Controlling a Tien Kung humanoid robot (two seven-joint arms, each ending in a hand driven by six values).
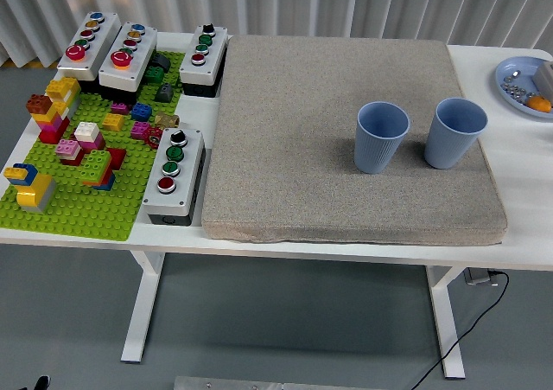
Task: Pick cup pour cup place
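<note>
Two blue ribbed cups stand upright on a grey-brown foam mat (294,131). The left cup (380,137) is near the mat's middle right. The right cup (454,132) stands beside it, near the mat's right edge. The two cups stand apart. Their insides are not clearly visible. Neither of my hands is in view.
A green brick baseplate (78,200) with several colored bricks lies at the left. Several grey button boxes (173,174) stand on and around it. A blue plate (514,83) with small items sits at the far right edge. No person is in view.
</note>
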